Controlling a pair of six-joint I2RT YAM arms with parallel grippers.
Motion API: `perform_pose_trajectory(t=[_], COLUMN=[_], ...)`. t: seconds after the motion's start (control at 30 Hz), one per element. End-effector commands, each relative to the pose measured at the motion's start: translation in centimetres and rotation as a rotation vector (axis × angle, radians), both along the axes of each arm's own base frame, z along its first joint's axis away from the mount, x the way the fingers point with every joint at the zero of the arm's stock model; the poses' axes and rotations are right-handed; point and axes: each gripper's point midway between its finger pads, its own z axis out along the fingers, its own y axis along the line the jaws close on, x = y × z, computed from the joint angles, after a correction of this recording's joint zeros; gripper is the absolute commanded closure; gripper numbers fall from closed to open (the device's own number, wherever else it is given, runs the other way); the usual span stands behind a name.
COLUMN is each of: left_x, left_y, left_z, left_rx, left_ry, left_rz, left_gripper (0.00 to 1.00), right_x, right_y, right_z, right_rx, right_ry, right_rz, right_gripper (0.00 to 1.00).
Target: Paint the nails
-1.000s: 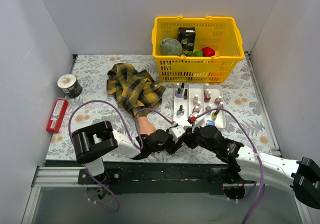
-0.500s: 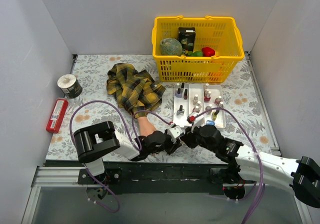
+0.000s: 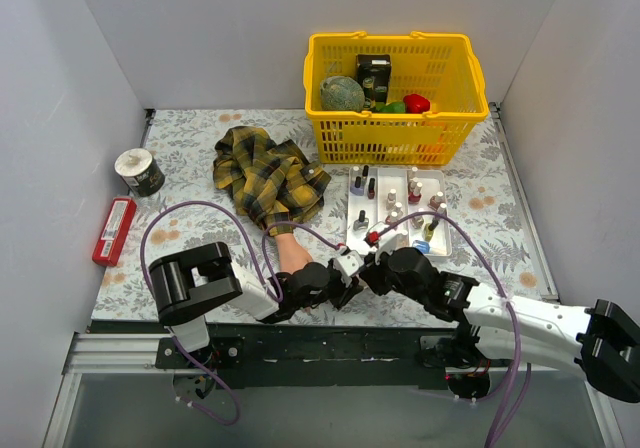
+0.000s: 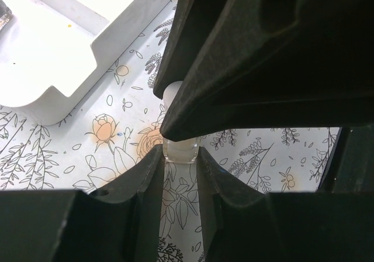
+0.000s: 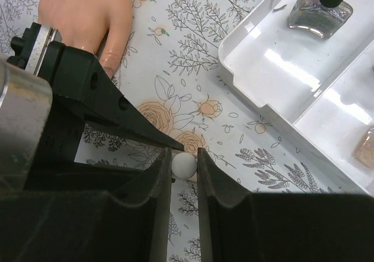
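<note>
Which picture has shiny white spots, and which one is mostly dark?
Right wrist view: bright glare patches on the white plastic tray. Left wrist view: mostly dark; black fingers of the left gripper, shut on a small clear bottle, crowd it. Top view: even light, sharp, no glare.

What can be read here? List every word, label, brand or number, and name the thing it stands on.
None can be read.
Red packet: print too small.
Round tin: label blurred.
Black box in the yellow basket: print too small.
Polish bottles in the white tray: labels too small.
Clear bottle, white cap: no lettering shows.
</note>
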Motion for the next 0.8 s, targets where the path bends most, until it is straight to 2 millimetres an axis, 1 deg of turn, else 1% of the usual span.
perform_pose_trajectory(t=[0.0, 0.17, 0.2, 0.23, 0.3, 0.5, 0.53, 0.6, 0.73, 0.77], left_x=[0.2, 0.8, 0.9, 1.0, 1.4, 2.0, 2.1, 2.4, 2.9, 2.9], left_y=[0.0, 0.4, 0.5, 0.6, 0.8, 0.5, 0.4, 0.2, 0.1, 0.1], left_z=[0.7, 0.9, 0.9, 1.1, 1.6, 2.0, 1.8, 2.2, 2.2, 1.8], left_rx=[-0.024, 0.006, 0.008, 0.006, -0.008, -0.031, -0.029, -0.046, -0.049, -0.034], left_ry=[-0.024, -0.041, -0.043, -0.046, -0.056, -0.052, -0.048, -0.045, -0.048, -0.045], left_rz=[0.006, 0.039, 0.046, 0.052, 0.075, 0.117, 0.121, 0.144, 0.169, 0.173], left_gripper=[0.99, 1.0, 1.0, 1.0, 1.0, 1.0, 1.0, 1.0, 1.0, 1.0], right_x=[0.4, 0.6, 0.5, 0.5, 0.7, 1.0, 1.1, 1.2, 1.6, 1.7], right_y=[0.6, 0.7, 0.3, 0.4, 0.2, 0.2, 0.3, 0.5, 0.8, 0.8], right_z=[1.2, 0.9, 0.3, 0.5, 0.4, -0.2, -0.1, 0.0, 0.2, 0.2], right_rx=[-0.018, -0.062, -0.096, -0.099, -0.108, -0.091, -0.084, -0.069, -0.049, -0.05], right_ry=[-0.02, -0.009, 0.009, 0.009, 0.02, 0.047, 0.049, 0.056, 0.076, 0.079], right_rz=[0.0, -0.01, -0.019, -0.022, -0.053, -0.111, -0.117, -0.14, -0.187, -0.193], right_gripper=[0.99, 0.99, 0.99, 0.99, 0.99, 0.99, 0.99, 0.99, 0.99, 0.88])
